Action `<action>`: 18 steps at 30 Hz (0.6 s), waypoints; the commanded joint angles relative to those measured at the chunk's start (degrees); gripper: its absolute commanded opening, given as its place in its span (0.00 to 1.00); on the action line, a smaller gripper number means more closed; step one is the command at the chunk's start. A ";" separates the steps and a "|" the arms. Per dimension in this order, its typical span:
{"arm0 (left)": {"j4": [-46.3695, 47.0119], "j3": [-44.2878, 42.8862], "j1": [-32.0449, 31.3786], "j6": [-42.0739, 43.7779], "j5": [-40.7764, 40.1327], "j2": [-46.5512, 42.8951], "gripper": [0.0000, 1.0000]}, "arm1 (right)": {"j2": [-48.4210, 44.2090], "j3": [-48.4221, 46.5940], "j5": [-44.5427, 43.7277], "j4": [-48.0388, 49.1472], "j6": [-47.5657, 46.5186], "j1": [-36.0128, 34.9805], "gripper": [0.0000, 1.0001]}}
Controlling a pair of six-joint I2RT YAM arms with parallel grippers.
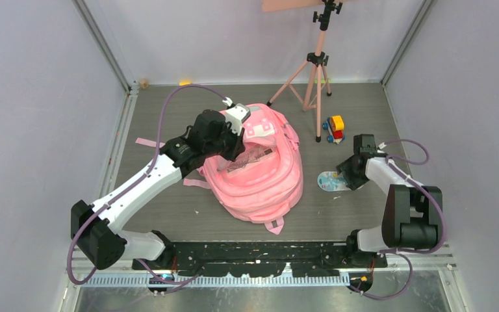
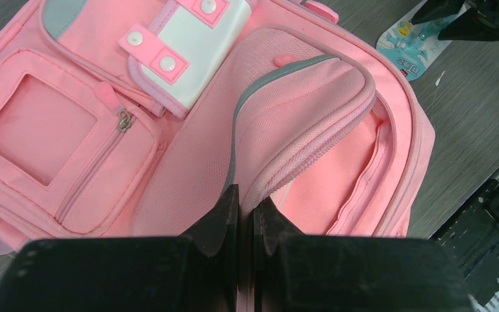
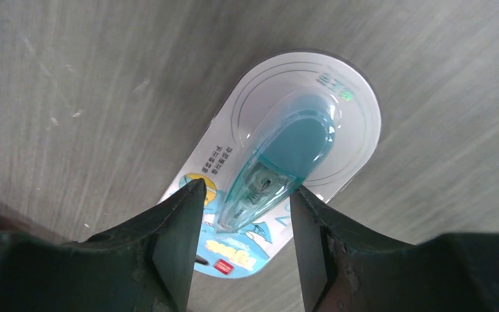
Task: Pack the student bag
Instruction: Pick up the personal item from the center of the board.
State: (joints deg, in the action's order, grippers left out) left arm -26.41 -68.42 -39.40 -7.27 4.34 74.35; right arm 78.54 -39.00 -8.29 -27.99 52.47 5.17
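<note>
Grey wood-grain table boxed in by plain pale walls, with a pink tripod standing at the back and a little red-and-yellow toy truck parked near its feet. Label-wise there's not much: the only printing is on a blister pack holding a teal correction-tape-looking thing. It has a yellow badge, a small red mark and some blue lettering on the card, but honestly it's too blurry and cut off for me to read any of it. The pack lies flat on the table to the right of the bag, and the right gripper is down over it, fingers spread wide on either side of the clear bubble with nothing in their grasp. The student bag sits mid-table, front side up: soft pink fabric, a white patch with pink snap tabs, and a front pocket with a metal zip pull. Its main compartment is unzipped, and the left gripper has its fingers pressed nearly together on the zipper edge of the grey-trimmed flap, which stands away from the opening.
</note>
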 commanded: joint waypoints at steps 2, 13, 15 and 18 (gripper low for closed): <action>3.50 -1.36 0.90 -0.25 -1.60 -2.38 0.00 | 7.53 -4.32 -2.78 3.08 1.27 -3.26 0.58; 3.70 -1.10 0.89 0.06 -1.45 -2.98 0.00 | 9.19 -7.66 -9.90 0.22 -2.89 -3.55 0.56; 3.78 -1.12 0.88 0.06 -1.44 -3.12 0.00 | 10.04 -8.41 -9.99 -0.51 -3.62 -3.51 0.55; 3.74 -1.10 0.90 0.06 -1.44 -3.21 0.00 | 10.86 -8.89 -8.75 -0.57 -3.80 -3.50 0.49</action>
State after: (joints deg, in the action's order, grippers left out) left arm -26.44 -68.42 -39.40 -7.09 4.36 74.35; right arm 87.42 -46.70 -14.92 -27.92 50.35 1.45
